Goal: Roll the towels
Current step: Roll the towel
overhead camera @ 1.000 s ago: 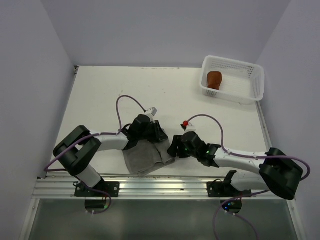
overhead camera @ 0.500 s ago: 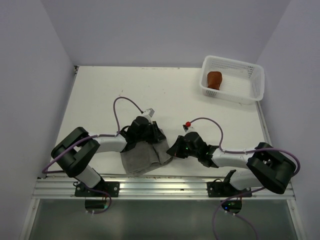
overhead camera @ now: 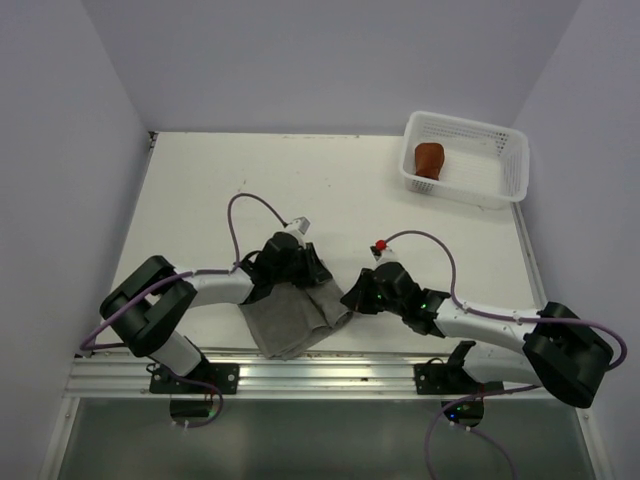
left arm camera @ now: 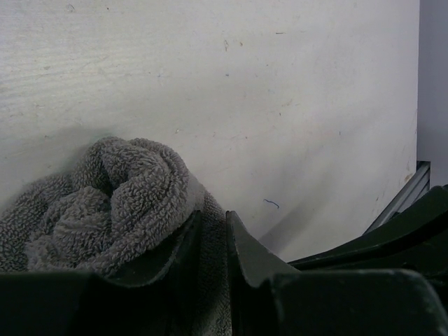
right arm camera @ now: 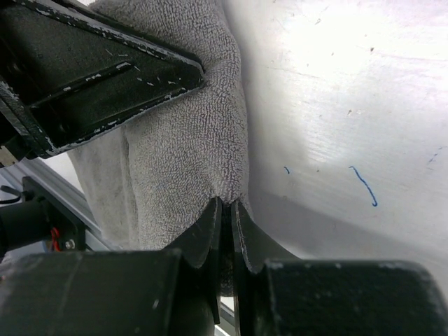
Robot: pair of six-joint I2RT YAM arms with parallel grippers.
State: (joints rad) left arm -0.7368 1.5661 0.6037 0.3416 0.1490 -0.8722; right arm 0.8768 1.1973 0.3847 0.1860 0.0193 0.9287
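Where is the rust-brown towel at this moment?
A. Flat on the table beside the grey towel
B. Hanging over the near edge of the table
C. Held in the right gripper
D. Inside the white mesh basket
D: the rust-brown towel lies rolled up inside the white mesh basket at the far right, well apart from the grey towel, which lies near the arms' bases.

From above, the left gripper covers the far edge of the grey towel, and its fingertips and those of the right gripper lie hidden beneath their wrists. The left wrist view cuts this towel off at its left edge. The rust-brown towel in the basket is too small to judge its roll.
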